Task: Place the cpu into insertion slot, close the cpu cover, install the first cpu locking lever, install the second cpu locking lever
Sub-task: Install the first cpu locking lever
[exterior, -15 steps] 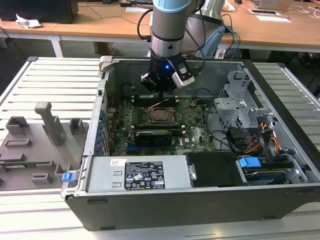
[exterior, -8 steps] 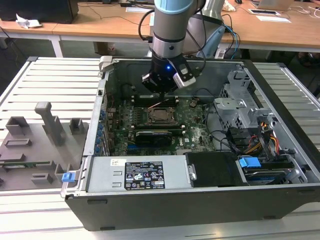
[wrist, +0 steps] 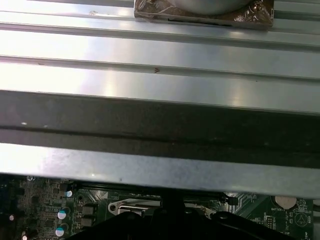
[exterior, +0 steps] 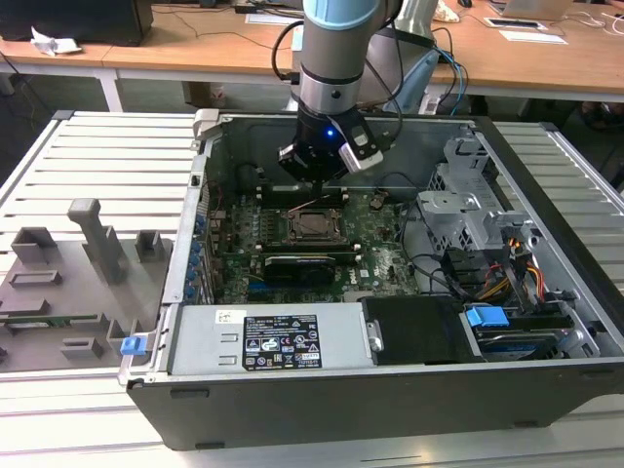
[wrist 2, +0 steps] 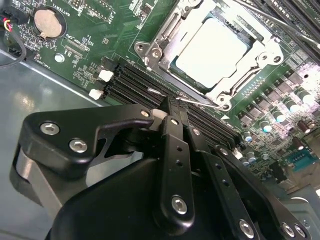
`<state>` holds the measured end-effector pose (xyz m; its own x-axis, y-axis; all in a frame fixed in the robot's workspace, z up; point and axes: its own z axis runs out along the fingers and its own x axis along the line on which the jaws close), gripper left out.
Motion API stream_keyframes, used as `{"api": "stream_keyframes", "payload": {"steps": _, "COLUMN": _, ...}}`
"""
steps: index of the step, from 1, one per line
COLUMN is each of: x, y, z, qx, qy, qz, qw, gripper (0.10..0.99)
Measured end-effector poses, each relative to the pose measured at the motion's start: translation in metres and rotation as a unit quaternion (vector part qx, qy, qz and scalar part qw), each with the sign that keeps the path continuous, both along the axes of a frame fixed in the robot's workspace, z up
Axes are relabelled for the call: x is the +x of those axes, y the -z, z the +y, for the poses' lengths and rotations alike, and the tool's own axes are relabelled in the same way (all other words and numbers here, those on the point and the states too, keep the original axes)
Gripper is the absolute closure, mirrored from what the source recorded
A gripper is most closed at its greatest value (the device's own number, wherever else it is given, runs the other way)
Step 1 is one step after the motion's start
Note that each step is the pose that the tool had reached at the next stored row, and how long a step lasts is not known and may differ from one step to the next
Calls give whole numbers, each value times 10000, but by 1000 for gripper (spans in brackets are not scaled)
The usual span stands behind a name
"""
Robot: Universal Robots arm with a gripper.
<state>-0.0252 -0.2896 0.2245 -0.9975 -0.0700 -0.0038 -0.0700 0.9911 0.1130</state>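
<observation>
Claw (wrist 2: 172, 102) | your fingers are pinched together on a thin locking lever (wrist 2: 200, 102) | just beyond the fingertips: cpu (wrist 2: 210, 52) seated in its socket, cpu cover (wrist 2: 165, 37) lying shut around it | motherboard (exterior: 380, 258) beneath.

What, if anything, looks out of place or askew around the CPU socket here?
One thing: in the second wrist view a thin locking lever juts loose past the socket's edge by the gripper. The cpu sits flat and square under the cpu cover.
</observation>
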Motion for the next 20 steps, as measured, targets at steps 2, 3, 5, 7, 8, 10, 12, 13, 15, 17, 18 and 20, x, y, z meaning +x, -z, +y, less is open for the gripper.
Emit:
{"api": "stream_keyframes", "payload": {"steps": 2, "x": 10, "y": 9, "z": 3, "qx": -5, "qy": 0, "qz": 0, "qw": 10000, "gripper": 980}}
{"api": "stream_keyframes", "payload": {"steps": 3, "x": 16, "y": 16, "z": 4, "qx": -7, "qy": 0, "qz": 0, "qw": 10000, "gripper": 980}}
{"api": "stream_keyframes", "payload": {"steps": 5, "x": 29, "y": 31, "z": 6, "qx": -12, "qy": 0, "qz": 0, "qw": 10000, "gripper": 980}}
{"api": "stream_keyframes", "payload": {"steps": 7, "x": 41, "y": 42, "z": 6, "qx": -12, "qy": 0, "qz": 0, "qw": 10000, "gripper": 980}}
{"api": "stream_keyframes", "payload": {"steps": 8, "x": 44, "y": 45, "z": 6, "qx": -12, "qy": 0, "qz": 0, "qw": 10000, "gripper": 980}}
{"api": "stream_keyframes", "payload": {"steps": 10, "x": 47, "y": 51, "z": 6, "qx": -12, "qy": 0, "qz": 0, "qw": 10000, "gripper": 980}}
{"api": "stream_keyframes", "payload": {"steps": 12, "x": 51, "y": 60, "z": 6, "qx": -12, "qy": 0, "qz": 0, "qw": 10000, "gripper": 980}}
{"api": "stream_keyframes", "payload": {"steps": 13, "x": 51, "y": 64, "z": 6, "qx": -12, "qy": 0, "qz": 0, "qw": 10000, "gripper": 980}}
{"api": "stream_keyframes", "payload": {"steps": 15, "x": 53, "y": 74, "z": 6, "qx": -12, "qy": 0, "qz": 0, "qw": 10000, "gripper": 980}}
{"api": "stream_keyframes", "payload": {"steps": 17, "x": 54, "y": 81, "z": 6, "qx": -13, "qy": 0, "qz": 0, "qw": 10000, "gripper": 980}}
{"api": "stream_keyframes", "payload": {"steps": 18, "x": 54, "y": 86, "z": 6, "qx": -12, "qy": 0, "qz": 0, "qw": 10000, "gripper": 980}}
{"api": "stream_keyframes", "payload": {"steps": 20, "x": 57, "y": 92, "z": 6, "qx": -12, "qy": -1, "qz": 0, "qw": 10000, "gripper": 980}}
